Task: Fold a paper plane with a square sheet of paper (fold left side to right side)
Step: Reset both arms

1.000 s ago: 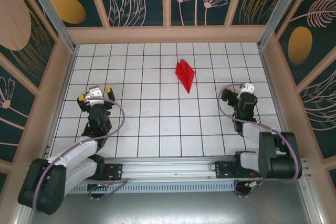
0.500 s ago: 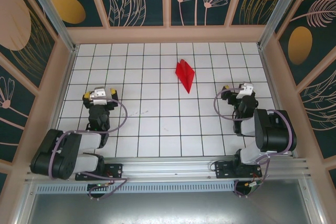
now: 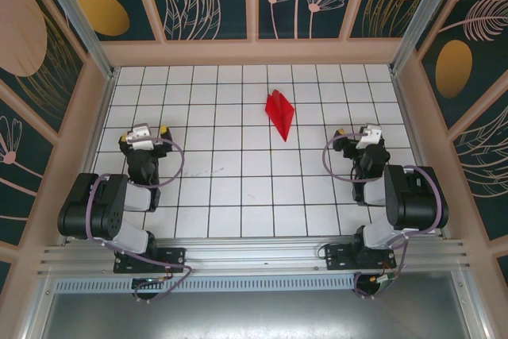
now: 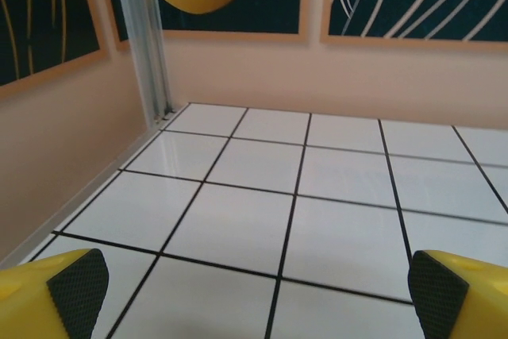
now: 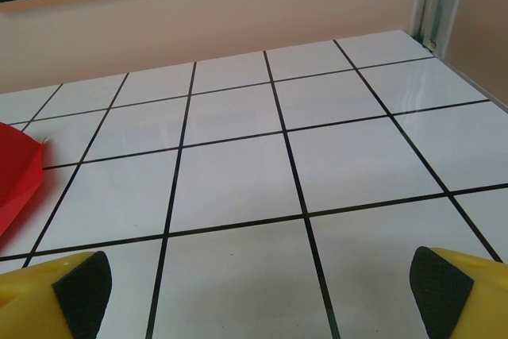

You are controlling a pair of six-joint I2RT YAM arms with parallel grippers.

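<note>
Plane [image 3: 279,113] lies folded on the table [image 3: 238,188]; both grippers are open and empty.

The plane rests in the far half of the grid, near centre, apart from both arms. Its long axis runs far-to-near and is slightly skewed, with the pointed tip toward the arm bases. It lies ahead and left of the right gripper [image 3: 361,134], which is the nearer one, and its red edge [image 5: 16,172] shows at the left of the right wrist view. The left gripper [image 3: 144,134] is well apart, with its jaws spread over bare tiles. The paper is bright red, a narrow creased dart, so the folding appears complete. Any pickup favours the right arm.
</note>
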